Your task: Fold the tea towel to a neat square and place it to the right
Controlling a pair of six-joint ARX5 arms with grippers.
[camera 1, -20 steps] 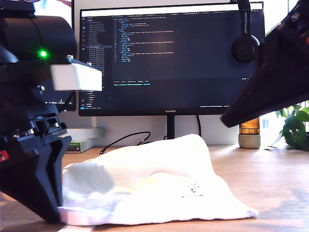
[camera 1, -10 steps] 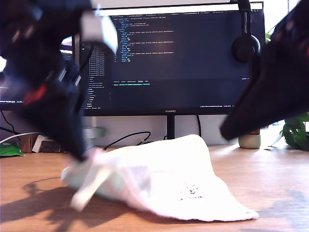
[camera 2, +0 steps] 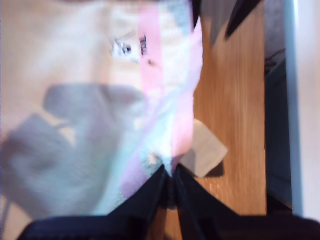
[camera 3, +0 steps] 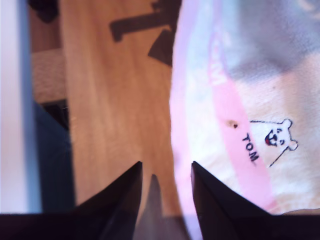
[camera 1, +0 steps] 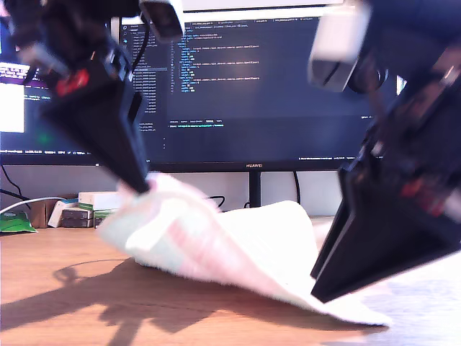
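Wooden desk (camera 1: 65, 288), warm orange grain, dark shadows across its lower left in the exterior view. Large black monitor (camera 1: 245, 86) on a thin stand fills the upper middle, dark code editor on screen. Second screen (camera 1: 14, 101) at the upper left edge. Pale wall behind. Small boxes (camera 1: 90, 205) and a cable (camera 1: 25, 204) at mid left. Dark robot arms at the top corners.

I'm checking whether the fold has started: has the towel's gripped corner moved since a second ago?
Yes. My first gripper has lifted the tea towel corner off the table, up to the monitor's lower edge.
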